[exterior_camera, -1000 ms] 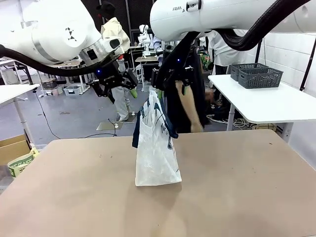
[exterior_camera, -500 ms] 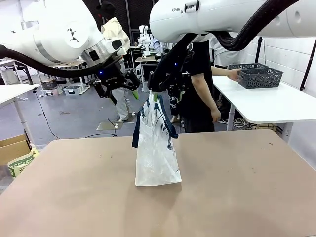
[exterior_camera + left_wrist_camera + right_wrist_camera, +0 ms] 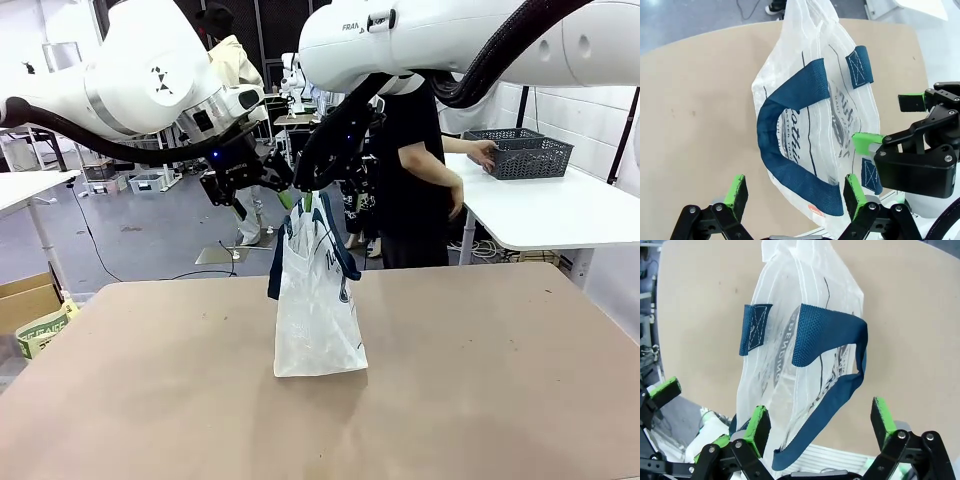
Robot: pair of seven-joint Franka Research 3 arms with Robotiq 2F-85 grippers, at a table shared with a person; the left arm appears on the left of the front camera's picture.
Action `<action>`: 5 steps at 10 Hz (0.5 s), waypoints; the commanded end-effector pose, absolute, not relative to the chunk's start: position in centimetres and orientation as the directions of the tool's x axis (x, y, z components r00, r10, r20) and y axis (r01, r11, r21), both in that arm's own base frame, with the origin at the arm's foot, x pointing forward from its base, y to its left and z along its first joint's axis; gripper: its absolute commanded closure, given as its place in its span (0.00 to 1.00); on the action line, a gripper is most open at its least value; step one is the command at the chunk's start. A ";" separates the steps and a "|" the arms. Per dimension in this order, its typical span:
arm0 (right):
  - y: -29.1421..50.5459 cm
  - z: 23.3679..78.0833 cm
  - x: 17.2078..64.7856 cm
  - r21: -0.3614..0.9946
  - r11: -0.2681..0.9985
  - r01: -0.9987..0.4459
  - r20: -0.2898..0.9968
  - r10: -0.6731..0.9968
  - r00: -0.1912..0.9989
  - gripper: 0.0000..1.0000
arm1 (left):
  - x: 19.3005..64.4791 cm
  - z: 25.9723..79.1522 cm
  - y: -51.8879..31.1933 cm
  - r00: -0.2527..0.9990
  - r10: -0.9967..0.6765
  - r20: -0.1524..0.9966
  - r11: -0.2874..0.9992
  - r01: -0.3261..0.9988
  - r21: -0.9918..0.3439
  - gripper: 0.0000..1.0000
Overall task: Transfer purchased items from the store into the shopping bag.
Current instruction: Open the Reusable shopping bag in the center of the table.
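Shopping bag (image 3: pixel 316 320) stands upright near the middle of the tan table (image 3: pixel 480 390); its whitish plastic is creased and its navy straps hang down along the sides. The left gripper (image 3: pixel 272 192) hovers at the left of the bag's top and the right gripper (image 3: pixel 333 200) at the right of it, both well above the table.

In the left wrist view the left gripper (image 3: pixel 795 192) has its green pads (image 3: pixel 737 190) wide apart, with nothing clamped between them; the bag (image 3: pixel 815 60) lies below, and one strap handle (image 3: pixel 767 135) curves in a loop over its side. The right gripper (image 3: pixel 890 121) is just beside the bag's mouth with its jaws parted too; one of its pads touches or nearly touches the plastic edge, and it cannot be told which.

In the right wrist view the right gripper (image 3: pixel 820 422) is spread wide; the bag (image 3: pixel 785 365) shows between its fingers, not pinched.

At the far side a person (image 3: pixel 405 170) in a black shirt has a hand (image 3: pixel 487 153) at the dark grey basket (image 3: pixel 525 155); this stands on a white side table (image 3: pixel 540 215) at the right, well apart from the bag.
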State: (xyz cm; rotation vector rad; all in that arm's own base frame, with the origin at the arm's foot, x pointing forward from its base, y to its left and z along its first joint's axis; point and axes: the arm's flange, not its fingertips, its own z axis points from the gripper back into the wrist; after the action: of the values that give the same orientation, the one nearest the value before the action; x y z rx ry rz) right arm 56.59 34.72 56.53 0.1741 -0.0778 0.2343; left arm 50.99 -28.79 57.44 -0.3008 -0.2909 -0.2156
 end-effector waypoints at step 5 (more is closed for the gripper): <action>35.6 55.2 56.9 0.157 0.973 -0.170 0.017 0.170 0.985 0.00 | 50.8 56.5 -29.1 0.948 -0.165 0.273 0.912 0.252 -0.323 0.00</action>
State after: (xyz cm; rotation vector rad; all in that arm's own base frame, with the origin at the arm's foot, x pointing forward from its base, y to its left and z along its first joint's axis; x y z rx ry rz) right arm 56.61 35.00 54.98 0.1596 -0.0299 0.2070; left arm 50.94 -29.11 56.69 -0.3335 -0.2627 -0.2030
